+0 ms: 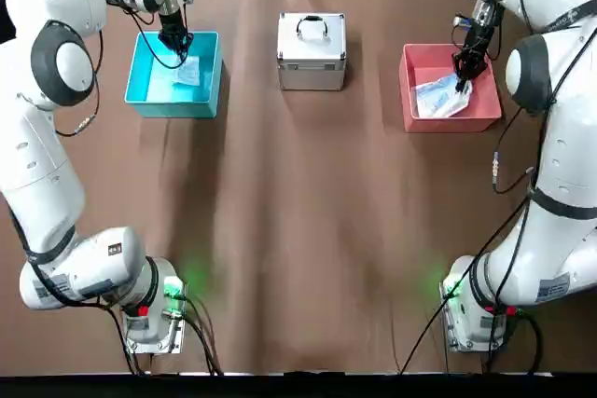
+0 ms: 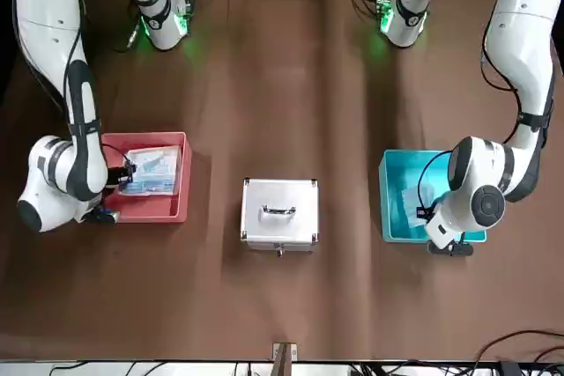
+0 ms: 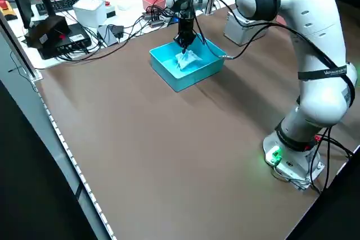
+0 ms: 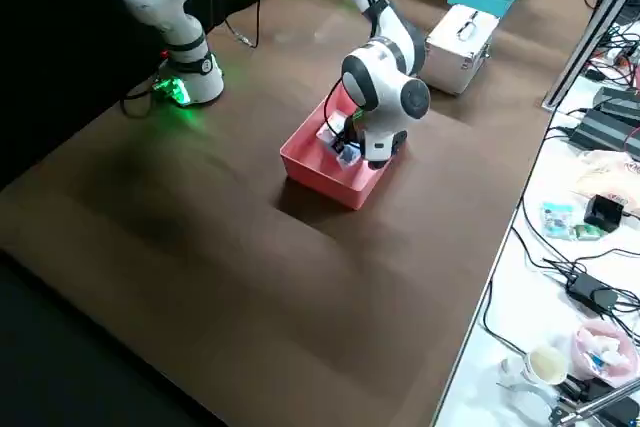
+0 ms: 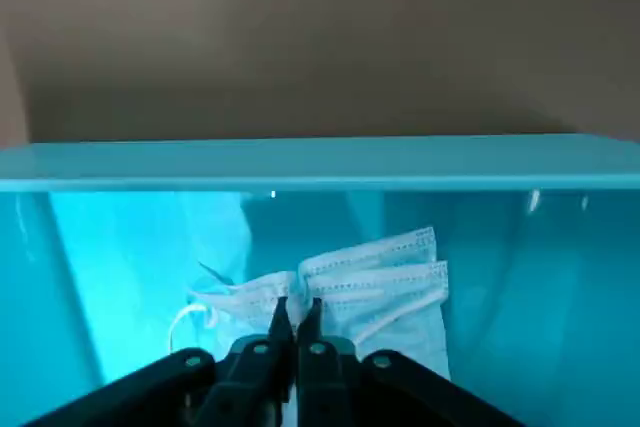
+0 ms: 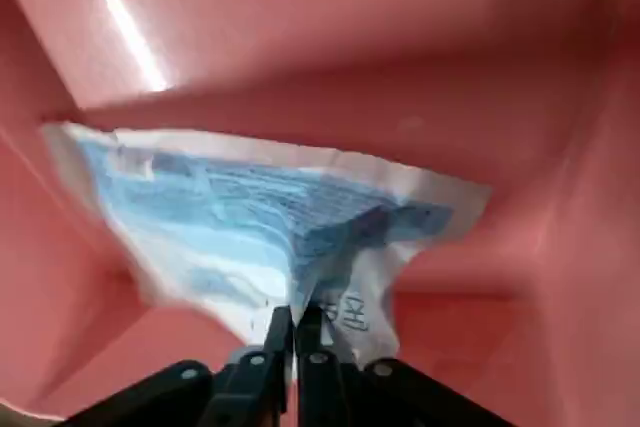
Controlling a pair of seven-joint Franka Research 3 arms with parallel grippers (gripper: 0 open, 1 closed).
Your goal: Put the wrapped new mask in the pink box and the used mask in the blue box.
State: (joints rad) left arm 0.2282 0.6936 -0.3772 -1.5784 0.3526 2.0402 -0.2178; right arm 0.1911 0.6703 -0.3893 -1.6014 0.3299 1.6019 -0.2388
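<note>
Seen from overhead, with twelve o'clock at the edge farthest from the arms' bases, the bench has a plain brown covering with soft creases and the arms' shadows across it. The blue box sits at about ten o'clock, the pink box at about two, and a silver case with a carrying handle at twelve, between them. The arm bases stand near the close edge at roughly seven and four, throwing green light on the covering.

The left hand is down at the blue box, clenched on the used mask. The mask is inside the walls, pinched into a bunch at the fingertips, its pleats fanning out and a thin ear loop curling to one side.

The right hand is down at the pink box, grasping the wrapped new mask by its lower printed part. The packet is inside the box, creased at the grip, its blue contents showing through.

Past the twelve o'clock edge runs a white table strewn with black cables. It carries a keyboard, a white box, a white cup and a pink bowl with crumpled white scraps in it.
</note>
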